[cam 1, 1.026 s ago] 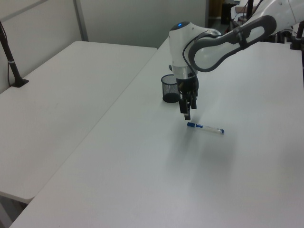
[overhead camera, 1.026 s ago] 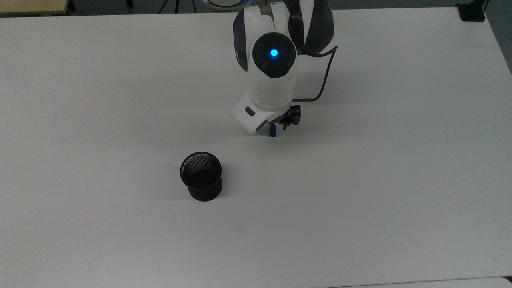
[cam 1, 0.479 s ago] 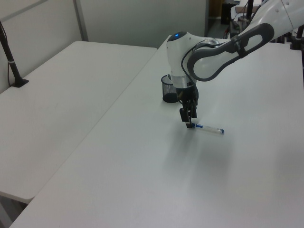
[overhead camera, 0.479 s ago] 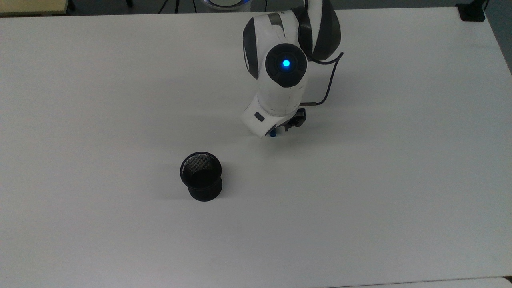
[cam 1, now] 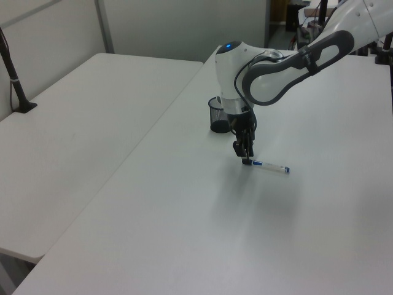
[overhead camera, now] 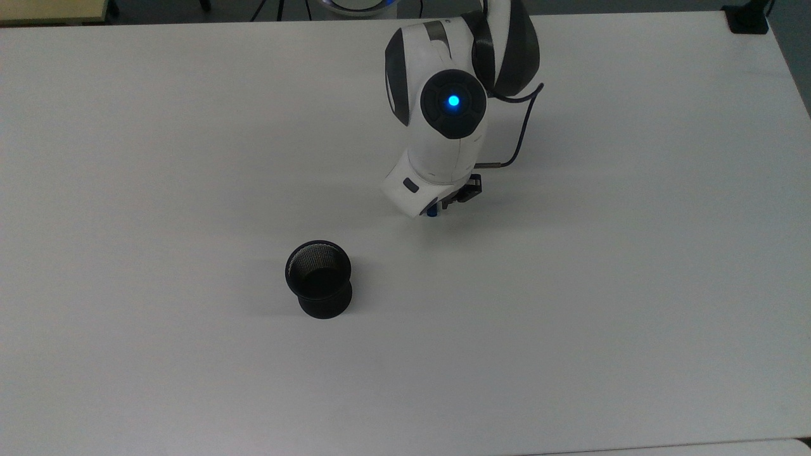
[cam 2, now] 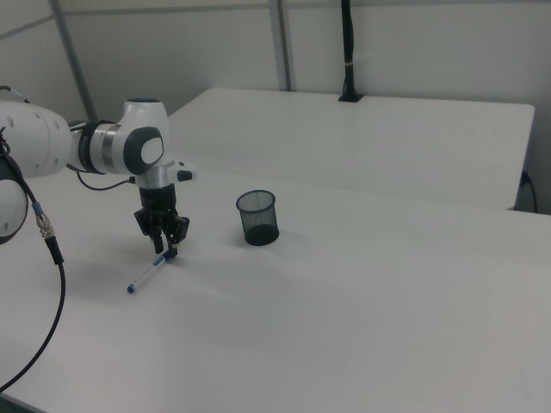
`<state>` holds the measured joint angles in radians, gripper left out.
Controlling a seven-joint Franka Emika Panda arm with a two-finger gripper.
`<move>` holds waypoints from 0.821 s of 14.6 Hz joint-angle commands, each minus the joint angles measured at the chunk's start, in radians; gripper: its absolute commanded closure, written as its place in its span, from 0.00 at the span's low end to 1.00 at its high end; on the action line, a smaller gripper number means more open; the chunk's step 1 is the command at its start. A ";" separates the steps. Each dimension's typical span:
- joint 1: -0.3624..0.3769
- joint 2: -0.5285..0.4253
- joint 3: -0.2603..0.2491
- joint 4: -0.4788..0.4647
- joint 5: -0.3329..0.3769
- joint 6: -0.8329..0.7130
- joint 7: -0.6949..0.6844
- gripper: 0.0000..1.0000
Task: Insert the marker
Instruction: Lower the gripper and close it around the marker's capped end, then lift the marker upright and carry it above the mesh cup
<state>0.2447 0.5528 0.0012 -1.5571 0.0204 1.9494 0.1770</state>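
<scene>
The marker [cam 1: 270,166] lies flat on the white table [cam 1: 184,215], a slim white pen with a blue cap. In the right view the marker [cam 2: 146,275] points away from the arm toward the lower left. My gripper [cam 1: 246,159] is down at its capped end, open, with a finger on either side of the cap. From above, the arm hides most of the marker and a bit of blue cap [overhead camera: 431,213] pokes out under the gripper [overhead camera: 447,204]. The black mesh cup [overhead camera: 319,278] stands upright and empty, apart from the gripper [cam 2: 166,245].
In the right view the cup [cam 2: 257,217] is to the gripper's right, with bare table between them. A black cable [overhead camera: 521,130] loops off the wrist. A second white table [cam 1: 73,123] adjoins on the left view's left, with a black post [cam 1: 13,74] clamped at its edge.
The gripper has moved over the marker's capped end and come down to table level around it. Marker and cup have not moved.
</scene>
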 commanded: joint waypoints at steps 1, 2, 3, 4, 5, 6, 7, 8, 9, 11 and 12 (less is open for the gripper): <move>0.014 0.010 -0.009 -0.001 -0.025 0.022 0.018 0.58; 0.014 0.012 -0.009 -0.001 -0.025 0.022 0.018 0.58; 0.016 0.013 -0.009 -0.001 -0.028 0.022 0.018 0.58; 0.015 0.013 -0.007 -0.001 -0.028 0.026 0.018 0.59; 0.014 0.013 -0.007 -0.001 -0.028 0.026 0.018 0.64; 0.014 0.013 -0.009 -0.001 -0.028 0.026 0.018 0.72; 0.014 0.013 -0.007 -0.001 -0.027 0.026 0.018 0.81; 0.014 0.013 -0.007 -0.001 -0.027 0.026 0.018 0.94; 0.014 0.013 -0.007 -0.001 -0.027 0.026 0.018 1.00; 0.014 0.012 -0.007 -0.001 -0.025 0.026 0.019 1.00; 0.014 0.012 -0.007 0.000 -0.023 0.026 0.019 1.00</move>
<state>0.2452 0.5656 0.0012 -1.5555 0.0096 1.9501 0.1773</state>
